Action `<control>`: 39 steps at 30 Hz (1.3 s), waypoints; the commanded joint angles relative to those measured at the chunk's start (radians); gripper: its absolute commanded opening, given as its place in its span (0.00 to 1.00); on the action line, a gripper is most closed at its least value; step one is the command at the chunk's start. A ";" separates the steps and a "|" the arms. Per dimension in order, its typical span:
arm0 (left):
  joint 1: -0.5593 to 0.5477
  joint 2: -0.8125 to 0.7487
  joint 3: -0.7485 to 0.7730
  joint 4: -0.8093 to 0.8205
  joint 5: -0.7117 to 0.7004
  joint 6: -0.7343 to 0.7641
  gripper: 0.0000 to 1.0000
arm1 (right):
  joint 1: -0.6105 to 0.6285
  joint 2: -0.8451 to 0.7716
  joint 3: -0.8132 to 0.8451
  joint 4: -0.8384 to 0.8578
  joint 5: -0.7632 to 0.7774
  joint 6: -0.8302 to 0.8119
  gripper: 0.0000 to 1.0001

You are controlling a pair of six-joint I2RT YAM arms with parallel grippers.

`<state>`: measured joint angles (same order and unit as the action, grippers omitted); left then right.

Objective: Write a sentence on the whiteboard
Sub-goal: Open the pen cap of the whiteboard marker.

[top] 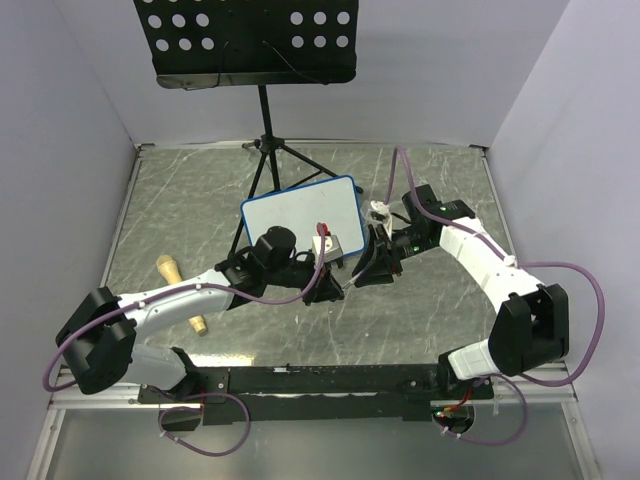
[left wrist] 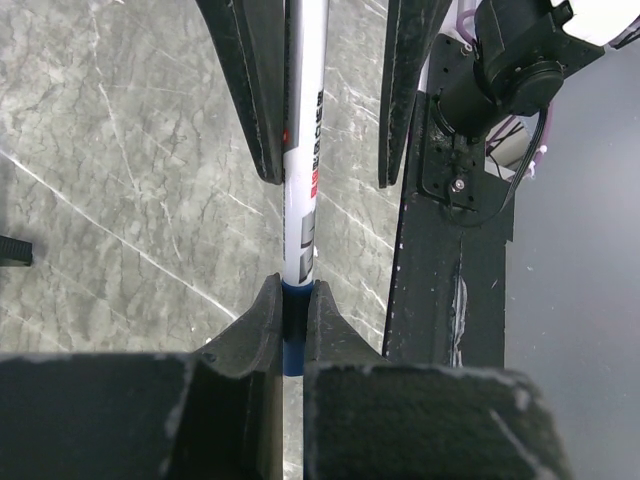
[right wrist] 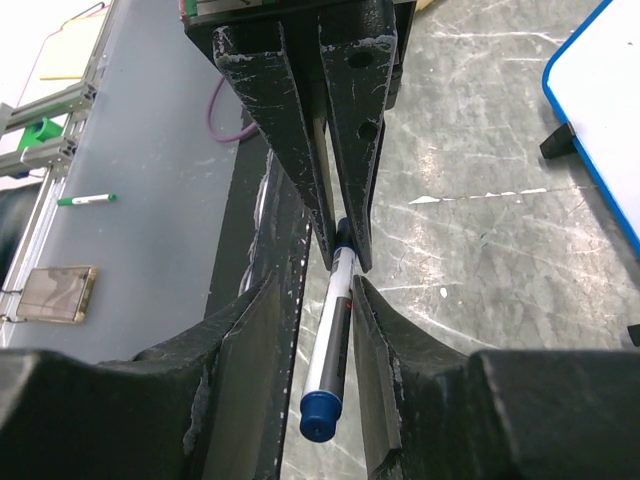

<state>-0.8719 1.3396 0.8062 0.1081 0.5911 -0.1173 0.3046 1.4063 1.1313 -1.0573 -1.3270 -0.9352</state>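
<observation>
The whiteboard (top: 300,214), white with a blue frame, lies behind both grippers; its corner and a black foot also show in the right wrist view (right wrist: 600,120). The sentence is not visible on its face in these views. A white marker (left wrist: 305,150) with blue ends hangs above the table between the two grippers. My left gripper (left wrist: 292,300) is shut on one blue end of it. My right gripper (right wrist: 315,290) stands around the barrel (right wrist: 335,330), one finger close against it and a gap on the other side. The marker's free blue end (right wrist: 320,415) points toward the right wrist.
A black perforated music-stand tray (top: 245,40) on a tripod (top: 266,150) stands behind the board. A wooden handled object (top: 170,270) lies at the left. A black rail (top: 330,380) runs along the table's near edge. A green marker (right wrist: 85,200) lies off the table.
</observation>
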 commanded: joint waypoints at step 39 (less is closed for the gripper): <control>0.033 -0.033 -0.056 0.004 0.001 0.033 0.01 | -0.015 0.036 0.151 -0.070 0.066 0.010 0.00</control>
<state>-0.8490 1.3373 0.7959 0.1570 0.5999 -0.1249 0.3290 1.4666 1.2335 -1.0863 -1.2224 -0.9211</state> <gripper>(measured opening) 0.074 0.188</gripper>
